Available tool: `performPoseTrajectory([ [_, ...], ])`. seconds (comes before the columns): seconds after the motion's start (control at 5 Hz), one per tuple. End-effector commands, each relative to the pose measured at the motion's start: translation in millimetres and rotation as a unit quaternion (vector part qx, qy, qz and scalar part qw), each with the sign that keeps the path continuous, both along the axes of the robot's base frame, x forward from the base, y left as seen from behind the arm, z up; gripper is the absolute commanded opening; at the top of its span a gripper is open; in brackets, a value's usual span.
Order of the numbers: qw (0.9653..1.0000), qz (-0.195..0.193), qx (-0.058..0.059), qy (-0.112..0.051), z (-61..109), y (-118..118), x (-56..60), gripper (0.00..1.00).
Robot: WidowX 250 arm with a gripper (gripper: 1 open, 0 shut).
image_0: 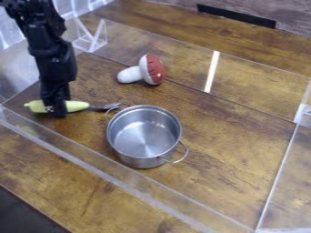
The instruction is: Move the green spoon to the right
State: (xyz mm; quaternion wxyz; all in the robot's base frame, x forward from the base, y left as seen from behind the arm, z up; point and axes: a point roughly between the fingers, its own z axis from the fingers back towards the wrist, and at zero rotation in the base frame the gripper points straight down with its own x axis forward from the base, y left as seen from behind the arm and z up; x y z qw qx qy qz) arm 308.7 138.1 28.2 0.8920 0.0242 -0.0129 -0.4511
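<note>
While the green spoon lies on the bench, the pincer is clamped on its handle.
The pot sits just right of it.

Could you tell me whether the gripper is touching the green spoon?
Touching: the camera view shows the gripper closed on the green spoon handle.

A dark wooden counter fills nearly the whole view, its planks running at a slant with knots and paler streaks in the grain. Clear plastic walls stand on it as a low pen, the near one cutting across from left to lower right. On the right, another pane catches a bright strip of light. At the far left stands a clear stand
</note>
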Motion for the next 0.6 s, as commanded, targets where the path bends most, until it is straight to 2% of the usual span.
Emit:
performPoseTrajectory([
  [0.0, 0.9988, 0.006, 0.029, -0.040, 45.8, -6.8, 14.1, 0.00],
  [0.2, 0.9973, 0.034, 0.046, -0.046, 74.6, -27.9, 18.7, 0.00],
  [0.4, 0.9963, 0.039, 0.049, -0.058, 93.4, -71.8, 30.6, 0.00],
])
